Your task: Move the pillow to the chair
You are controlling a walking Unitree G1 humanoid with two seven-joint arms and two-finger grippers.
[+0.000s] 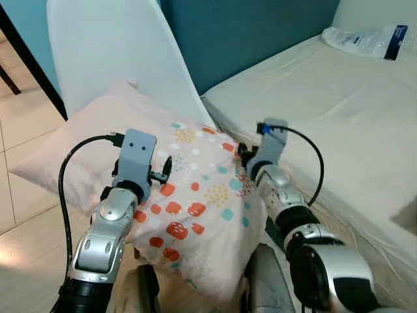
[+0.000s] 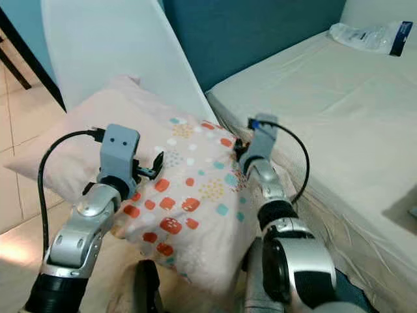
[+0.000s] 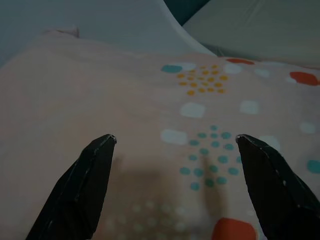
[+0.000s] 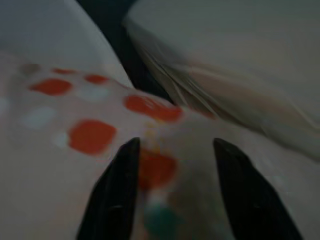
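The pink pillow point(image 1: 189, 195), dotted with red, teal and yellow spots, lies across the seat of the white chair point(image 1: 124, 45) and hangs over its front edge toward me. My left gripper point(image 1: 159, 173) hovers just above the pillow's middle; in the left wrist view its fingers point(image 3: 85, 185) stand wide open over the fabric. My right gripper point(image 1: 242, 155) sits at the pillow's right edge, beside the bed. In the blurred right wrist view its fingers point(image 4: 115, 190) are apart, with the pillow's spotted edge point(image 4: 150, 165) lying between them.
A bed with a cream sheet point(image 1: 326, 111) runs along the right, close to the chair. A clear plastic packet point(image 1: 368, 40) lies at its far end. A teal wall point(image 1: 247, 32) is behind. Tiled floor point(image 1: 19, 124) and a dark table leg point(image 1: 32, 65) are at left.
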